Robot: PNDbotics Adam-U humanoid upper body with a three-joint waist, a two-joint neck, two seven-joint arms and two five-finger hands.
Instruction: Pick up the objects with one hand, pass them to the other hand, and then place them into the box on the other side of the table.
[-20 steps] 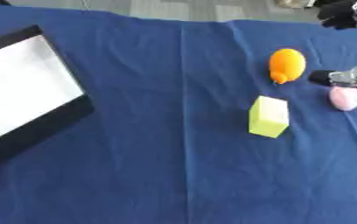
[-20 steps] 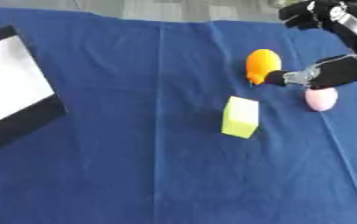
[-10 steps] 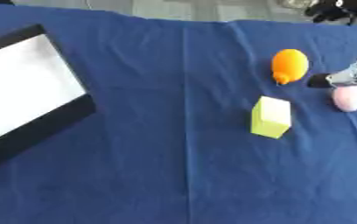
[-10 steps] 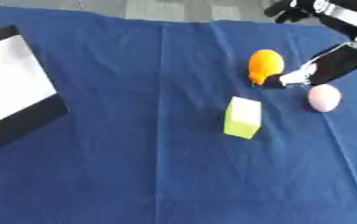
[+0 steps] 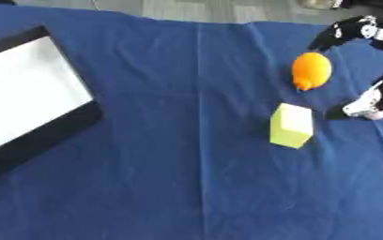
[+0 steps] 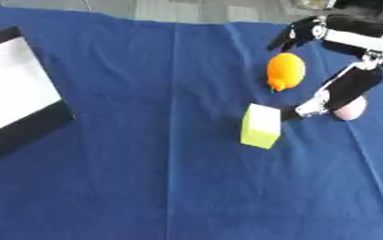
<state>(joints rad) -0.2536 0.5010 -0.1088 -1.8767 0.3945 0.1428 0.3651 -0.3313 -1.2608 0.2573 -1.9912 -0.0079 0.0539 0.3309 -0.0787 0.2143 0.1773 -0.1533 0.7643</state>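
Blue cloth (image 5: 162, 154) covers the whole surface, and I see three things lying on its right half. My right hand (image 6: 347, 70) comes in from the upper right corner. Its fingers (image 6: 297, 33) are curled above the orange (image 6: 286, 71), not touching it as far as I can tell. Its thumb (image 6: 334, 96) reaches down and hovers well above the pink thing (image 6: 351, 108), which lies at the right edge, partly hidden behind the thumb. The hand holds nothing: fingers and thumb are spread well apart, with the orange showing in the gap between them. Just below the orange and slightly left lies the yellow block (image 6: 260, 125), on its side, apart from both the orange and the thumb tip. Far over at the left edge I see the box (image 5: 63, 129), a shallow black frame with a white floor, lying askew and well apart from the three things. I see no left hand in either view.
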